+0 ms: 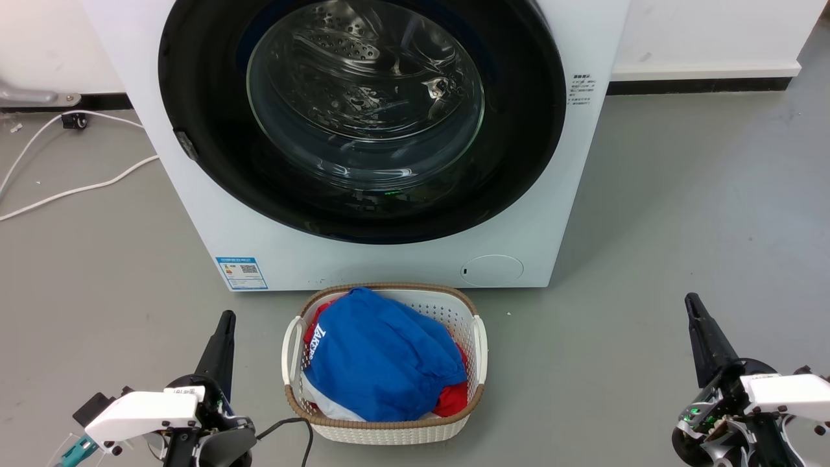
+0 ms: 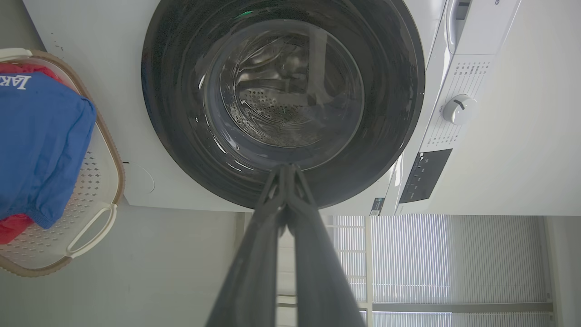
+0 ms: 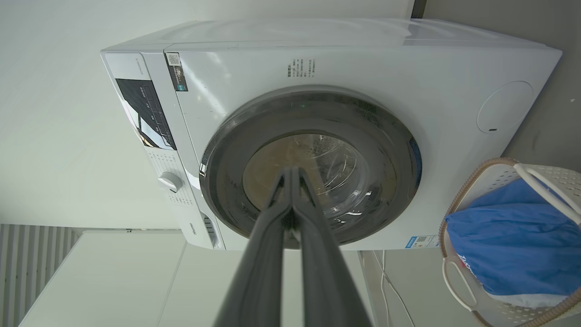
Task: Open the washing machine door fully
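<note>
Washing machine door (image 1: 525, 155) shut against white machine front, top arc cut off by head view's upper edge. Left gripper (image 1: 226, 316) low at left, fingers pressed together, holding nothing. Right gripper (image 1: 691, 299) low at right, likewise. Both well apart from door. Laundry basket (image 1: 480, 337) between them, blue garment (image 1: 382, 363) hiding most of red cloth (image 1: 454, 402).

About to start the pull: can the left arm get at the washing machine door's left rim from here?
Probably yes. The left gripper sits low, left of the laundry basket, jaws shut, with bare floor between it and the washing machine door, though it must rise.
</note>
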